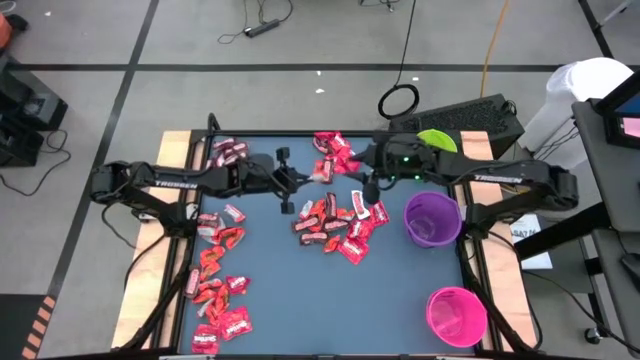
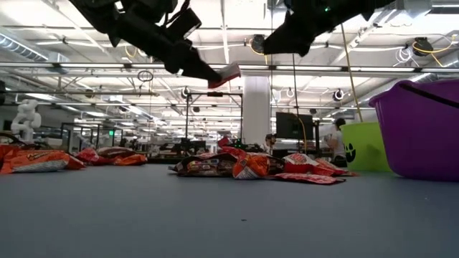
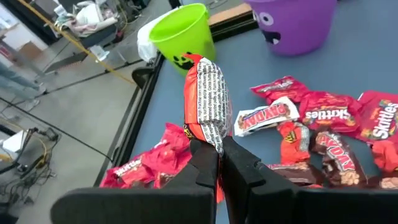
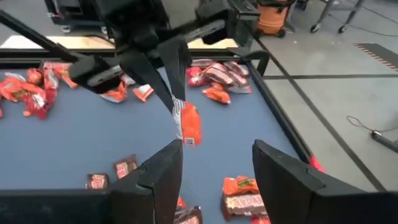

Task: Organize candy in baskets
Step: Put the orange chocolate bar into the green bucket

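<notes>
Left gripper: the left gripper (image 3: 217,163) is hovering above the middle of the dark blue tabletop (image 1: 280,290), its fingers pinching one red-and-white wrapped candy piece (image 3: 207,102) upright, clear of the surface.
Left-edge candy: a scatter of shiny red wrapped sweets (image 1: 215,290) is lying along the tabletop's left edge down to the near-left corner; an exact count is not readable.
Far-edge candy: two small clusters are sitting at the far edge, one near the far-left corner (image 1: 228,152), one at mid-edge (image 1: 335,152).
Centre pile: a heap of red and maroon wrappers (image 1: 335,225) is lying mid-table, too overlapped to count.
Right gripper: the right gripper (image 4: 214,177) is hanging just beyond the centre pile with its jaws standing apart, holding nothing, facing the lifted piece.
Baskets: three round plastic baskets are standing along the right edge: a lime green one (image 1: 437,140) at the far-right corner, a purple one (image 1: 433,220) at mid-edge, a bright pink one (image 1: 456,316) near the near-right corner.
</notes>
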You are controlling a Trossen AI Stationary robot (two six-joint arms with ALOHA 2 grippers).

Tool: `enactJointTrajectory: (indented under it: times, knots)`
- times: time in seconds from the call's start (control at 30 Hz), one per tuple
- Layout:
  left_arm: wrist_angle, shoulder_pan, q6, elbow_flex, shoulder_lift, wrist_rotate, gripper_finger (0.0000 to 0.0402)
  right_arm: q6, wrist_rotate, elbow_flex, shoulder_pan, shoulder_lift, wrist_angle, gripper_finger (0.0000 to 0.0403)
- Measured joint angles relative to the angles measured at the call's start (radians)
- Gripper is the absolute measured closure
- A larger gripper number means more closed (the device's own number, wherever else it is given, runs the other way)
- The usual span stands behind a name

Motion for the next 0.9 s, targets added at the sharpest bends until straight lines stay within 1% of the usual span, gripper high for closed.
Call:
enactJointTrajectory:
  times: [0.17, 0.37, 0.43, 0.53, 0.63, 0.73, 0.8, 0.9]
  knots:
    - [0.006, -0.023, 0.000, 0.000, -0.007, -0.006, 0.0392, -0.045, -0.004, 0.000, 0.011, 0.077, 0.050, 0.0212]
    - [0.005, -0.040, 0.000, 0.000, -0.006, -0.008, 0.0392, -0.074, -0.025, 0.000, 0.022, 0.139, 0.092, 0.0170]
    - [0.006, -0.042, 0.000, 0.000, -0.006, -0.008, 0.0392, -0.070, -0.065, 0.000, 0.022, 0.153, 0.115, 0.0160]
    - [0.006, -0.042, 0.000, 0.000, -0.006, -0.011, 0.0392, -0.084, -0.138, 0.000, 0.022, 0.168, 0.151, 0.0155]
    - [0.018, -0.042, 0.000, 0.000, -0.006, -0.011, 0.0392, -0.078, -0.146, 0.000, 0.024, 0.186, 0.193, 0.0159]
    - [0.030, -0.042, 0.000, 0.000, -0.006, -0.011, 0.0392, -0.093, -0.146, 0.000, 0.026, 0.185, 0.211, 0.0172]
    - [0.042, -0.042, 0.000, 0.000, -0.006, -0.011, 0.0392, -0.105, -0.146, 0.000, 0.028, 0.185, 0.218, 0.0187]
    - [0.061, -0.042, -0.001, 0.000, -0.006, -0.011, 0.0392, -0.105, -0.146, 0.000, 0.030, 0.185, 0.228, 0.0221]
